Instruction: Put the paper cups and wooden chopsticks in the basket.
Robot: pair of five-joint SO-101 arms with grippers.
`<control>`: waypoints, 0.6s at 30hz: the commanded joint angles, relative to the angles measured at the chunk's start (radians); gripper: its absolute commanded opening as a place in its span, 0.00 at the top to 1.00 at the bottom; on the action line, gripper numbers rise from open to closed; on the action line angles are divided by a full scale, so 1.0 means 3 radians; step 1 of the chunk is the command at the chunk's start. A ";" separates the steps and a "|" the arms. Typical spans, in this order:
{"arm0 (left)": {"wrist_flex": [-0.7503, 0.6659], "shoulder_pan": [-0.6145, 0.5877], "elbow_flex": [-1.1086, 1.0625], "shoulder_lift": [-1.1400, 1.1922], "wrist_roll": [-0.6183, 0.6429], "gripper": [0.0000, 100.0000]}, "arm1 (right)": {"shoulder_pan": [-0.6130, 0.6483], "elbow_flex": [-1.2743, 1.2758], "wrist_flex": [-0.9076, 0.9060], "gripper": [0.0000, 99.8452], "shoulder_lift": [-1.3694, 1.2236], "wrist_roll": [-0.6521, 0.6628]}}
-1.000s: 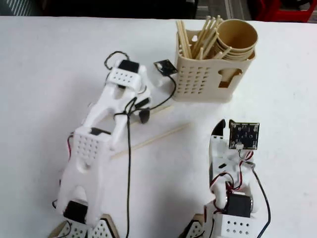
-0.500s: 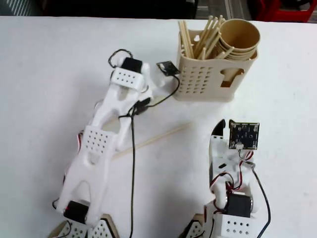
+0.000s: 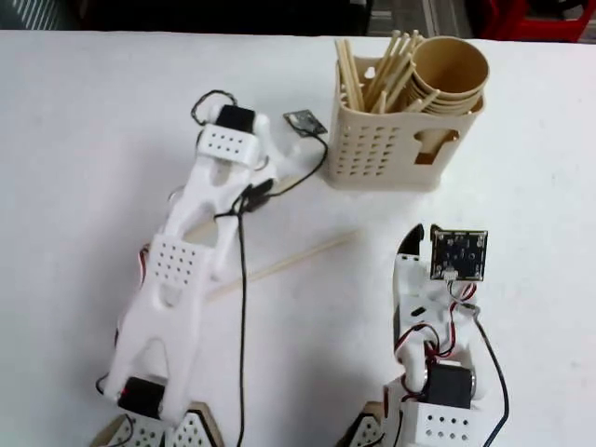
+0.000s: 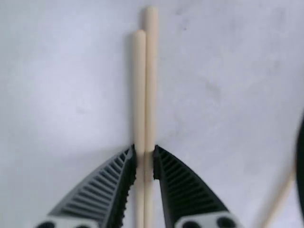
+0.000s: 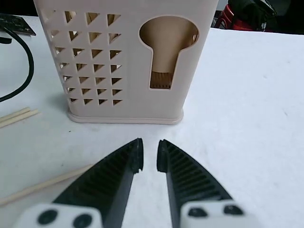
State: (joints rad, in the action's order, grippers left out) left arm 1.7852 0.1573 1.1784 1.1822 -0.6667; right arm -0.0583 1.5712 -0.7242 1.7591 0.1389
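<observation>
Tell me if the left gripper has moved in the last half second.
Yes. The left gripper, shut on two chopsticks, has swung leftward in the high view, away from the basket.

A cream perforated plastic basket (image 3: 372, 154) stands upright at the tabletop's far side. Inside it, a nested stack of tan paper cups (image 3: 453, 67) sits beside a bundle of pale wooden chopsticks (image 3: 372, 73), their ends fanning upward. One loose wooden chopstick (image 3: 298, 257) lies slantwise in front of the basket. A pair of wooden chopsticks (image 4: 145, 85) lies flat, side by side, with the left tool (image 4: 144, 154) pinching it.
</observation>
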 commanded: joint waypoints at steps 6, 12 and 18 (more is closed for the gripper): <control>0.0020 -0.0269 0.0072 -0.0074 0.0010 0.98 | 0.0018 -0.0010 0.0074 0.93 0.0028 0.0036; 0.0015 -0.0238 -0.0486 -0.0719 0.0077 0.98 | 0.0018 -0.0010 0.0074 0.93 0.0028 0.0036; 0.0010 -0.0253 -0.1069 -0.1511 0.0077 0.98 | 0.0018 -0.0010 0.0074 0.93 0.0028 0.0036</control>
State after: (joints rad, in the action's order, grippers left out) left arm 1.7791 0.1020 0.9329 0.9413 -0.6559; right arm -0.0583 1.5712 -0.7242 1.7591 0.1389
